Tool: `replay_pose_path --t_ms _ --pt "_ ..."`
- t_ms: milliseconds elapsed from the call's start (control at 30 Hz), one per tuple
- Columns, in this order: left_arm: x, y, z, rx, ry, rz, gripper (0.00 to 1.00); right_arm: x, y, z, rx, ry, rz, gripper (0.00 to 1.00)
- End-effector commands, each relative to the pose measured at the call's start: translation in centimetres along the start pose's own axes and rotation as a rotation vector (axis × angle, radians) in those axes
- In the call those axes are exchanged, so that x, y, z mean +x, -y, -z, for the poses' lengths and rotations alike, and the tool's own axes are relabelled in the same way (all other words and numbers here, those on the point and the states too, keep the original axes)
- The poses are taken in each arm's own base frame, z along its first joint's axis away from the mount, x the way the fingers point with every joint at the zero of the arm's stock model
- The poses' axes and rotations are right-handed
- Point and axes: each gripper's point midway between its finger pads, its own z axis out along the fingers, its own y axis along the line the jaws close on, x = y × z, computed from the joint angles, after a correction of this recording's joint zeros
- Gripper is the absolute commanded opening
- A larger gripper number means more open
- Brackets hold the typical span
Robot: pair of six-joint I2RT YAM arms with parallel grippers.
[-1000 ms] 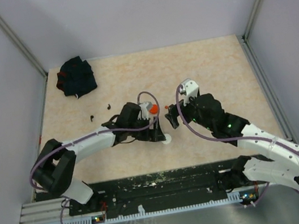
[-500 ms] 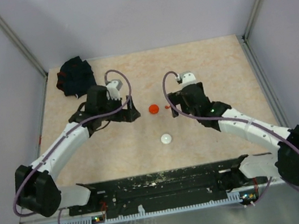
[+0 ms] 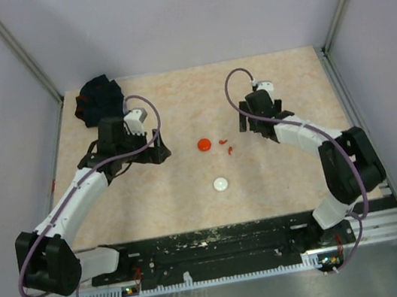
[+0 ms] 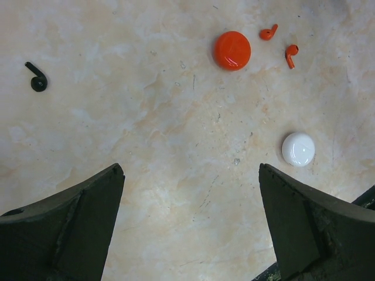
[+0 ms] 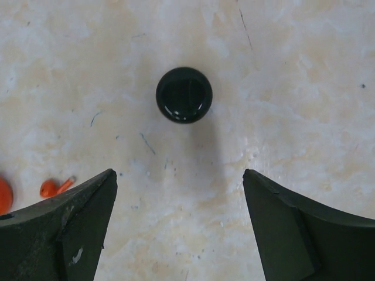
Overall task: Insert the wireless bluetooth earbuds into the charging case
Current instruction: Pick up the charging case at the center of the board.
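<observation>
A red round case (image 3: pixel 204 144) lies mid-table, closed, with two red earbuds (image 3: pixel 226 145) loose on the table just to its right. The left wrist view shows the red case (image 4: pixel 232 50), both red earbuds (image 4: pixel 268 32) (image 4: pixel 291 54), a white round case (image 4: pixel 298 148) and one black earbud (image 4: pixel 36 79). The right wrist view shows a black round case (image 5: pixel 184 94) and one red earbud (image 5: pixel 55 187). My left gripper (image 3: pixel 158 152) (image 4: pixel 190 172) is open and empty, left of the red case. My right gripper (image 3: pixel 249 122) (image 5: pixel 179 174) is open and empty, right of the earbuds.
The white case (image 3: pixel 221 183) lies nearer the front, below the red one. A black fabric bundle (image 3: pixel 99 100) sits at the back left corner. Metal frame posts and walls bound the table on the left, the right and the back.
Both grippers have pulled back from the red case, the left one to the left and the right one to the right and back. The red case and red earbuds now lie uncovered.
</observation>
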Motion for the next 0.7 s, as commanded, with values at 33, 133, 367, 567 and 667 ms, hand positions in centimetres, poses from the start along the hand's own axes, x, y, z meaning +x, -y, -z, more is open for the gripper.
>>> replay_pose_path --t_ms 33,133,367,567,667 --pt "-0.7 0.0 0.8 0.008 0.041 -0.035 1.0 -3.9 -0.5 -4.2 -0.021 0.038 -0.031 0.87" --pt "-0.4 -0.2 0.8 0.002 0.034 -0.037 1.0 -4.3 0.0 -6.0 -0.007 0.025 -0.009 0.86" --pt "0.1 0.1 0.4 0.036 0.007 -0.038 0.98 -3.7 0.0 -9.1 -0.027 -0.046 0.026 0.81" --pt "0.3 0.0 0.3 0.035 -0.002 -0.038 0.96 -2.8 -0.3 -10.3 -0.054 -0.102 0.051 0.72" --pt "0.4 -0.1 0.3 0.028 -0.004 -0.035 0.95 -2.3 -0.6 -10.5 -0.073 -0.122 0.062 0.69"
